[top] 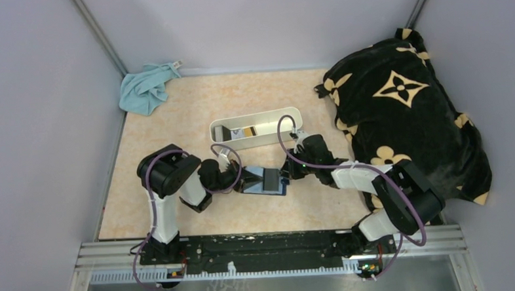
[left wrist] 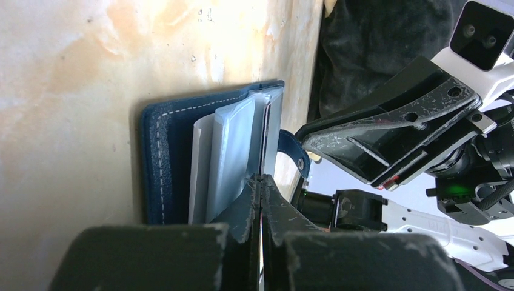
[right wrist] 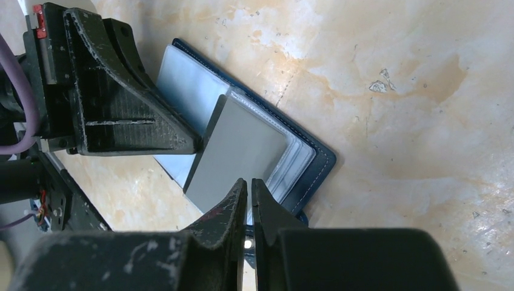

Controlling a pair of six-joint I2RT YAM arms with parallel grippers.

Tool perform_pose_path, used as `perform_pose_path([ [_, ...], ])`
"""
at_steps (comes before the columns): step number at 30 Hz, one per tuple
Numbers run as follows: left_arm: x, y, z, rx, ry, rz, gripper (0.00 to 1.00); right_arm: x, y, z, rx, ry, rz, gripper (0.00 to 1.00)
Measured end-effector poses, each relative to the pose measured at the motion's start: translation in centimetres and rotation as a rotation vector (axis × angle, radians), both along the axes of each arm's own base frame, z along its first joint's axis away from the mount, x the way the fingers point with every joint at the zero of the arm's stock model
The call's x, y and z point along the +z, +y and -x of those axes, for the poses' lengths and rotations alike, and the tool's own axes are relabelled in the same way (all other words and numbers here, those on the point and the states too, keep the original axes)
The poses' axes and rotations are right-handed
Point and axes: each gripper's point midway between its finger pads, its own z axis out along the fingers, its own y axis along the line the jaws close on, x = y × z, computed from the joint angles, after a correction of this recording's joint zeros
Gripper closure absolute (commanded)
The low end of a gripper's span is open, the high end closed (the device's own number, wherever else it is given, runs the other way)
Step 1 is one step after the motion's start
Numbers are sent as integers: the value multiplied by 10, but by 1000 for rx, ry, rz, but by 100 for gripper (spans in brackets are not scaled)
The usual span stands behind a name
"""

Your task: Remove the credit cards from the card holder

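Observation:
The dark navy card holder (top: pixel 253 184) lies open on the table between my two grippers, its clear sleeves showing (right wrist: pixel 182 85). A grey credit card (right wrist: pixel 242 151) stands partly out of a sleeve. My left gripper (top: pixel 242 180) is shut on that card's edge, which is seen edge-on in the left wrist view (left wrist: pixel 265 121). My right gripper (top: pixel 286 175) is shut at the holder's right edge (right wrist: pixel 315 163), by the snap tab (left wrist: pixel 297 154). Its jaws stand almost together. More cards (top: pixel 244 131) lie in the white tray.
A long white oblong tray (top: pixel 258 144) stands just behind the card holder. A light blue cloth (top: pixel 146 88) lies at the back left corner. A black blanket with gold flowers (top: pixel 404 113) fills the right side. Grey walls enclose the table.

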Motion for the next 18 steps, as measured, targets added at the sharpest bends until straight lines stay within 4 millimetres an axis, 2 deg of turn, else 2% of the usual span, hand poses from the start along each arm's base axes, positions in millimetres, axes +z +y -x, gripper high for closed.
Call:
perform_pose_path([
  [4, 1, -2, 0, -9, -3, 5, 96, 0, -1, 4, 4, 2, -4, 92],
  [11, 0, -6, 1, -45, -16, 7, 87, -15, -7, 21, 0, 57, -7, 95],
  [18, -1, -7, 1, -84, -69, -34, 77, -17, -6, 21, -13, 61, -27, 96],
])
